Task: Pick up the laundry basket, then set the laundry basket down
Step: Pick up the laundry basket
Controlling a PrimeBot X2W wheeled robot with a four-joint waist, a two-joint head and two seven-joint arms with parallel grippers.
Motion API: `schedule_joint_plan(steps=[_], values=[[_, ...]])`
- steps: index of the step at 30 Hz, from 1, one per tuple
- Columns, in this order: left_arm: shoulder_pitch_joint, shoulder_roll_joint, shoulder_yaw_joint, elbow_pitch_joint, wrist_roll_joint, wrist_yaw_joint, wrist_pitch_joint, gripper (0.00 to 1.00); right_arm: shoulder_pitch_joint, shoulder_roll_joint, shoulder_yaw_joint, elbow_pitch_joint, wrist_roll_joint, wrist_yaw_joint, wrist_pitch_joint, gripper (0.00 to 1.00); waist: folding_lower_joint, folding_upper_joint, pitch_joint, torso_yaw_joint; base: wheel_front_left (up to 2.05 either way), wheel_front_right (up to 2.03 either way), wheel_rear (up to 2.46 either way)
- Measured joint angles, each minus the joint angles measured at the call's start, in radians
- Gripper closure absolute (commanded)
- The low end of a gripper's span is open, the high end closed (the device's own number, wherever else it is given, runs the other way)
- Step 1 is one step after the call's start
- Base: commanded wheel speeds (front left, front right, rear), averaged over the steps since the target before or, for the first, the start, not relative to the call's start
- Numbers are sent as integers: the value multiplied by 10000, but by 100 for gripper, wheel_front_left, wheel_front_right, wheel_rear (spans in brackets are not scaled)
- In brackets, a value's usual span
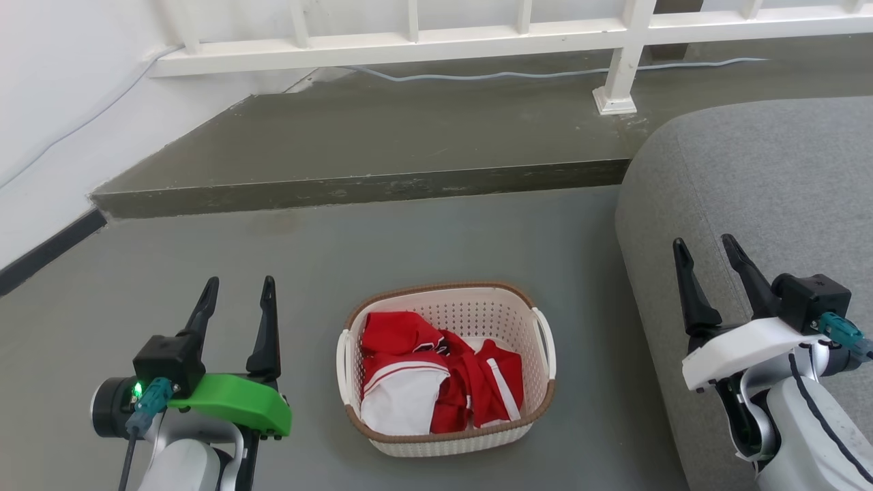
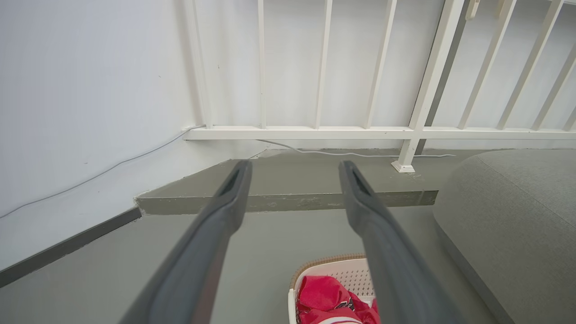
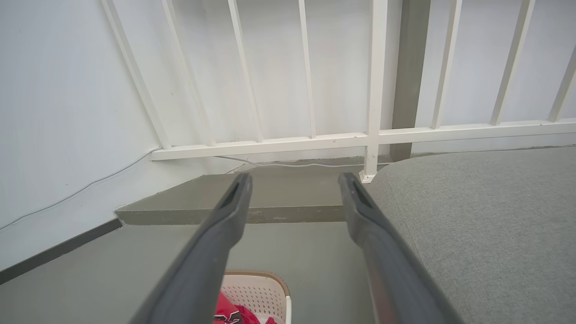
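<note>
The laundry basket (image 1: 528,300) stands on the grey floor, cream-white and perforated with a brown rim and white loop handles on its left and right sides. Red and white clothes (image 1: 436,382) lie inside it. My left gripper (image 1: 239,290) hangs open to the basket's left, apart from it. My right gripper (image 1: 706,249) hangs open to the basket's right, in front of the grey sofa. A corner of the basket (image 2: 324,267) shows low in the left wrist view between that gripper's (image 2: 294,168) fingers. In the right wrist view the basket (image 3: 258,288) sits beside my right gripper's (image 3: 294,180) left finger.
A grey upholstered sofa (image 1: 764,198) fills the right side, close to the basket. A raised concrete step (image 1: 368,184) runs behind, topped by a white railing (image 1: 477,34) with a cable along it. A white wall (image 1: 61,102) closes the left. Bare floor (image 1: 307,245) lies around the basket.
</note>
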Motion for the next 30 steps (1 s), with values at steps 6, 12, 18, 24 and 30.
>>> schedule_joint_plan(steps=[6,12,18,24,30], values=[[-1,0,0,36,0,0,71,0,-4,2,-25,17,-54,12,0,0,0,0,14,2,0,0,0],[-1,-4,-4,59,0,2,73,0,-4,8,-56,58,-130,102,0,0,0,0,55,7,0,0,0],[-9,-10,-8,-2,0,13,75,0,-11,8,-79,56,-184,115,0,0,0,0,278,17,0,0,0],[-18,-17,-4,-27,0,15,75,0,-23,12,-102,88,-184,161,0,0,0,0,633,17,0,0,0],[-66,-44,-13,-94,0,15,96,0,-242,2,-123,127,-188,224,-2,0,0,0,1143,23,0,0,0]])
